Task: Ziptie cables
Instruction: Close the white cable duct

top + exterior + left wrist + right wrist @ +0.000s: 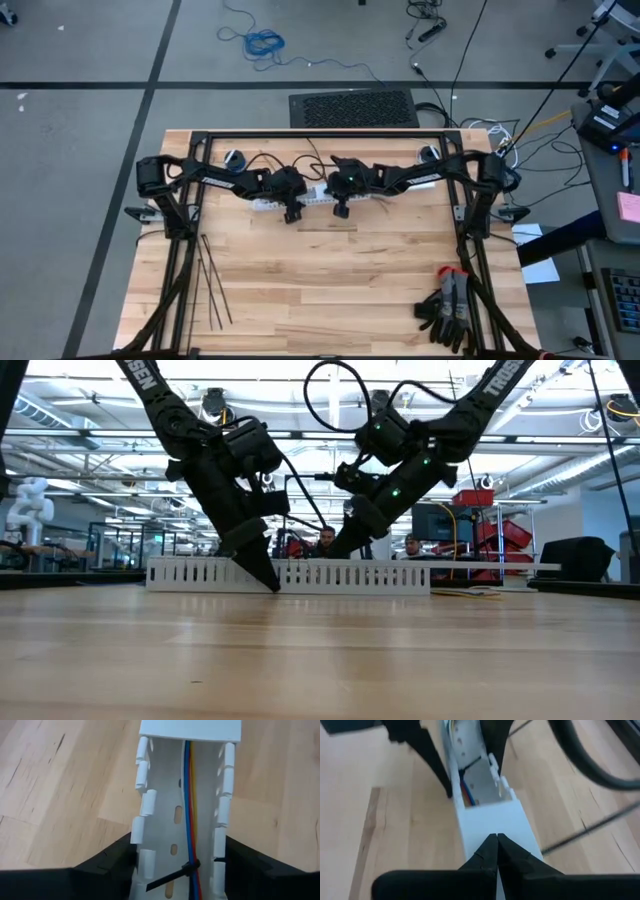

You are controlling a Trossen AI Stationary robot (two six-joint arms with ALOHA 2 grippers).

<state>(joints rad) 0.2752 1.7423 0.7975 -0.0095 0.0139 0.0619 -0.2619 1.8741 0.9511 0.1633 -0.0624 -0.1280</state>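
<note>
A long white slotted duct (315, 199) lies across the far middle of the table. Inside its open part run the cables (189, 795), blue, red and yellow wires, with one black ziptie (188, 869) looped round them. My left gripper (178, 842) is open, slanting down over the open part with one finger outside each slotted wall. My right gripper (496, 837) is shut over the duct's covered part (490, 820). Several loose zipties (212, 285) lie flat near the table's left edge. My left gripper has its fingers (117, 860) close against the outer sides of the duct's two slotted walls (142, 815); whether they touch the walls I cannot tell. My right gripper sets its shut fingertips on the top of the duct's white cover (492, 827), slanting down from the table's right. The duct lies flat on the table.
A pair of black and grey gloves (448, 305) lies at the near right corner. The arms' frame rails (300, 134) run along the table's far edge. The middle of the wooden tabletop (330, 270) nearer than the duct is bare.
</note>
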